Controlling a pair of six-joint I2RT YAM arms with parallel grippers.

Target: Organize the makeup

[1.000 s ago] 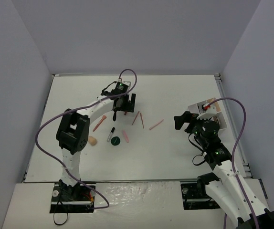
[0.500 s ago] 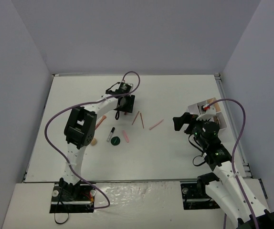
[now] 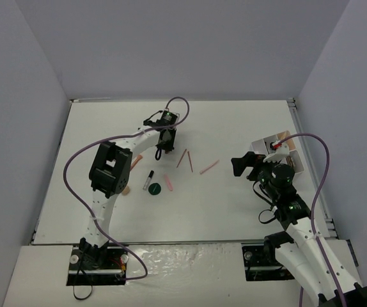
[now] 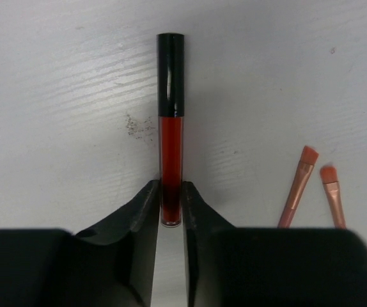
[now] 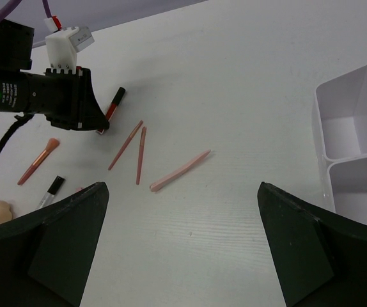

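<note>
Presently, lip gloss (image 4: 171, 137): slim clear tube with dark-red fill and a glossy black cap on its far end. It lies flat on the white table (image 4: 55, 96), left of the table's middle.
Left gripper (image 4: 171, 214): fingers set narrow, pinching the tube's uncapped end from both sides.
Thin brushes (image 4: 296, 187): two, with coppery handles and orange-pink tips, side by side just right of the gloss and clear of it.
Pink pencil (image 5: 180, 170): pale pink, lying aslant to the right of the brushes and apart from them.
Orange brush (image 5: 38, 161): fluffy orange head, lying left of the gloss.
Near cluster: dark-green disc (image 3: 156, 188), pink stick (image 3: 168, 183), black-capped white tube (image 3: 148, 178) and beige sponge (image 3: 125, 190), all closer to the arm bases than the gloss.
Right gripper (image 5: 180, 187): fingers spread wide, holding nothing, above bare table between the pencil and the tray.
Tray (image 5: 350, 128): white, with divided compartments, at the table's right edge.
Lettering: too small to read on any piece.
</note>
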